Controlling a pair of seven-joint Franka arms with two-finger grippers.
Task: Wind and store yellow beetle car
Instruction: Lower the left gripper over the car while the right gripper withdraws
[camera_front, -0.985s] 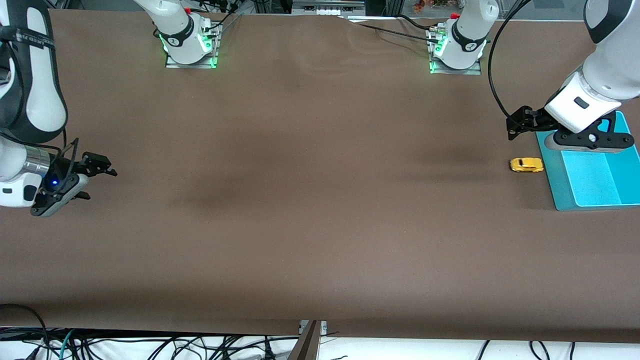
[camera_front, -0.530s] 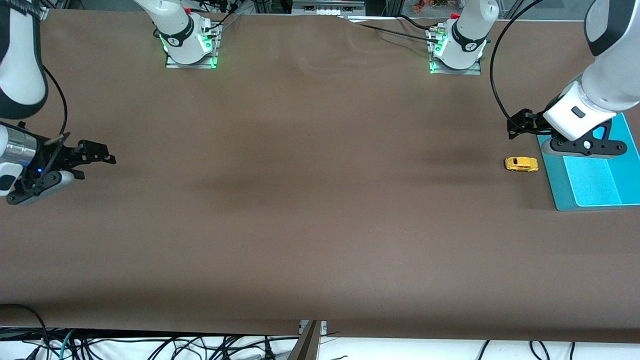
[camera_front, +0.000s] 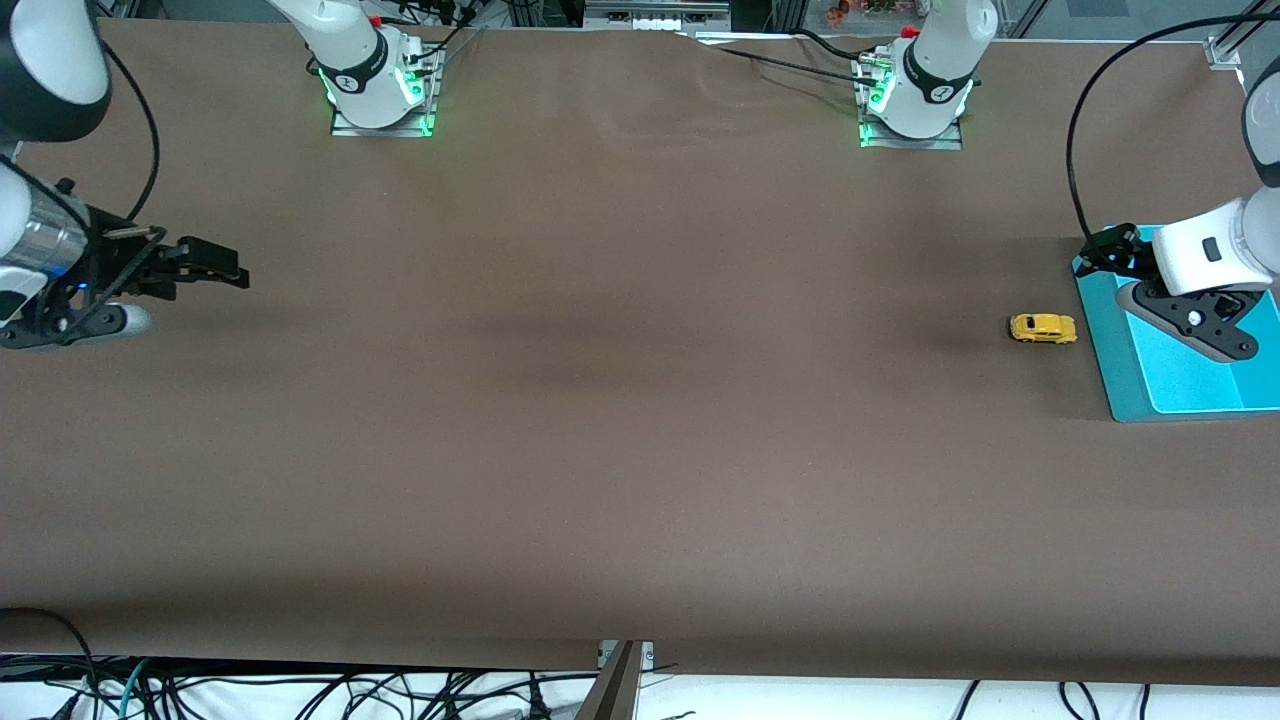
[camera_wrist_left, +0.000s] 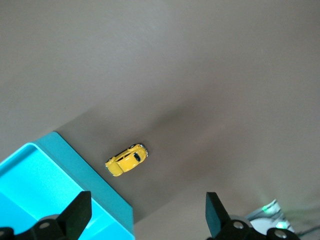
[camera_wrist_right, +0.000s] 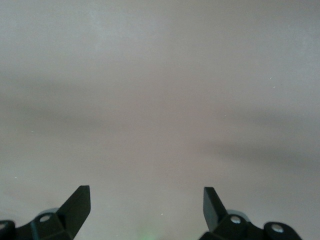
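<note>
Since the earlier frames, the left gripper (camera_front: 1112, 249) has been drawn back from above the yellow beetle car (camera_front: 1043, 328) and is now held over the teal tray (camera_front: 1120, 390); the right gripper (camera_front: 210, 268) has been raised a little at its own end of the table (camera_front: 620, 400). Both are spread wide with nothing held. One car, one tray and two arms are counted. The car is seen upright on the brown table, near the edge at the left arm's end, just beside the tray and apart from it. Its rounded body is bright yellow, with dark windows; the wheels can hardly be made out.
</note>
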